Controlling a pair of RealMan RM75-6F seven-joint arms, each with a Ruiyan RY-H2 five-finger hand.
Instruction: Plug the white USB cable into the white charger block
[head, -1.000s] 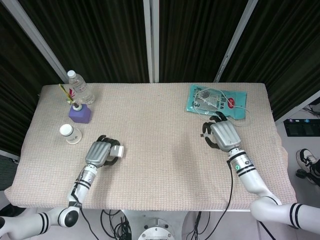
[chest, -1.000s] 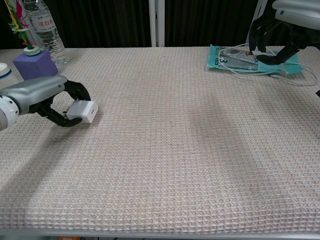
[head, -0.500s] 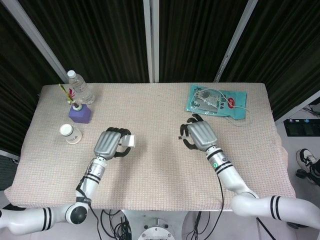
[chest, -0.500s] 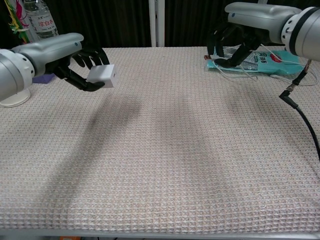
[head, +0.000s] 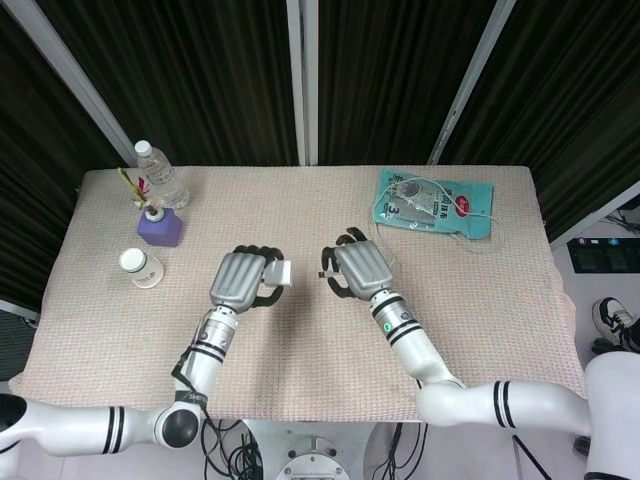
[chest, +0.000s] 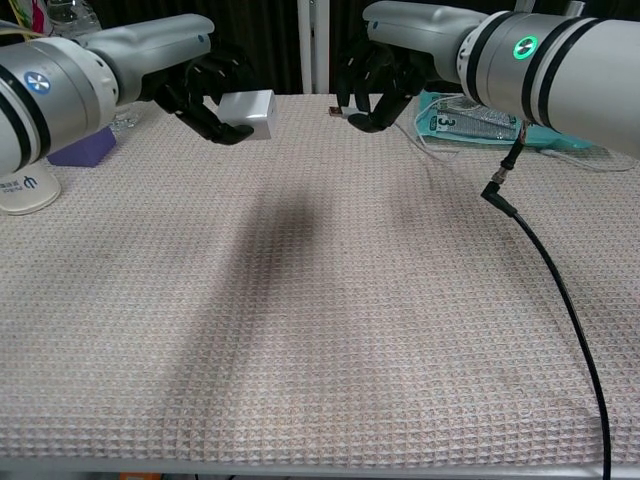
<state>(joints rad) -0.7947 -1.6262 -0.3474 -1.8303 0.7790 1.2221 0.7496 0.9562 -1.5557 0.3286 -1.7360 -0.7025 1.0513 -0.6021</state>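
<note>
Clutter sits at the far left of the frame: a clear plastic water bottle (head: 160, 173), a purple block-shaped holder (head: 160, 227) with stems in it, and a small white cup (head: 139, 266), all well apart from the work. Moving right, the left hand (head: 240, 280) grips the white charger block (head: 278, 273) in curled fingers, lifted above the woven beige worktop (head: 300, 340) near frame centre. Just beside it, the right hand (head: 357, 270) pinches the plug end of the white USB cable (chest: 339, 110), which trails back to the teal plastic packet (head: 436, 203) at upper right.

Alignment looks to be the step in hand: plug and block face each other, apart, not yet mated. Next, the plug must line up squarely with the block's port, which I cannot make out, then push straight in. Nothing lies between them; cable slack snagging on the packet seems the only nuisance.
</note>
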